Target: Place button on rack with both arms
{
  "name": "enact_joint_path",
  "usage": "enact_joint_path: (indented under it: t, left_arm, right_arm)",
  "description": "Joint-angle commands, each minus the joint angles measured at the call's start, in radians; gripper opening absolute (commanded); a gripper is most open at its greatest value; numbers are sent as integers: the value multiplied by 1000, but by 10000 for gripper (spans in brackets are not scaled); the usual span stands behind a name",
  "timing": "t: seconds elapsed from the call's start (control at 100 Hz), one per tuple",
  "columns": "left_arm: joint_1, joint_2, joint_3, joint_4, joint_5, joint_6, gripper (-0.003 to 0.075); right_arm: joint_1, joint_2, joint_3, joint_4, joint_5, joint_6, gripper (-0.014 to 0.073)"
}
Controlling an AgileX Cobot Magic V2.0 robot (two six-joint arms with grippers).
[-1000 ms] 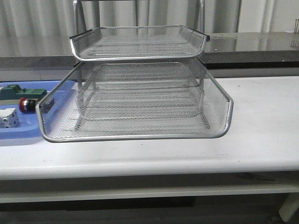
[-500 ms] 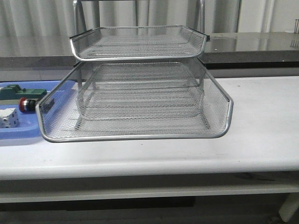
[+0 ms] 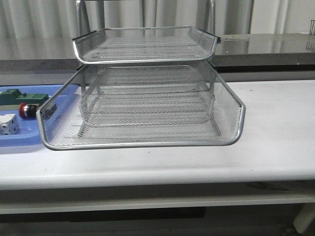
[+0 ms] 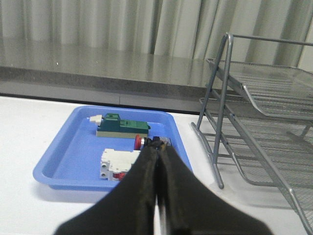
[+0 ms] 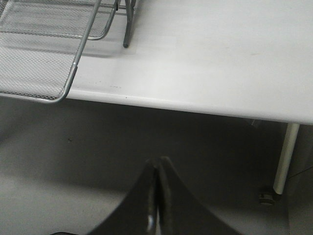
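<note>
Button [image 3: 28,109], a small push-button switch with a red mushroom cap and black collar, lies in the flat blue plastic tray [image 3: 19,141] at the far left of the white bench [image 3: 275,128], between a green block [image 3: 22,97] and a white cube with dark dots [image 3: 9,124]. In the left wrist view the left end effector [image 4: 157,147] is clenched, fingers pressed together and holding nothing, its tips pointed toward the red cap [image 4: 138,142] in the tray. Just right of the tray stands the two-tier silver wire-mesh rack [image 3: 142,103]; none of its visible tiers holds anything. Further right, the right end effector [image 5: 157,166] is also clenched and empty, hanging off the bench's front edge, well apart from the rack. Judging from this, the task has barely begun: picking up, any handover and placing all remain.
</note>
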Motion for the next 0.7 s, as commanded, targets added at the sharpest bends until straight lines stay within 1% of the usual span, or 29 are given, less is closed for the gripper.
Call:
enact_joint_path:
  t: [0.0,0.13,0.3,0.47,0.69]
  left_arm:
    - [2,61,-76,-54,-37,-11,-21]
    - [2,203,-204,-68,41,-11,-21]
    - [2,443,-440,-59,246,-11,-21]
    - [2,675,-672,-9,414,-1,-21]
    - [2,925,-872,31,568,-1,-21]
  right_arm:
    - [-3,3,-33,-4,-66,0,-69]
    - [-3,3,-33,-4,-66,0,-69]
    - [-3,3,-33,-4,-66,0,-69]
    - [-3,3,-33,-4,-66,0,-69]
    - [-3,3,-33,-4,-66,0,-69]
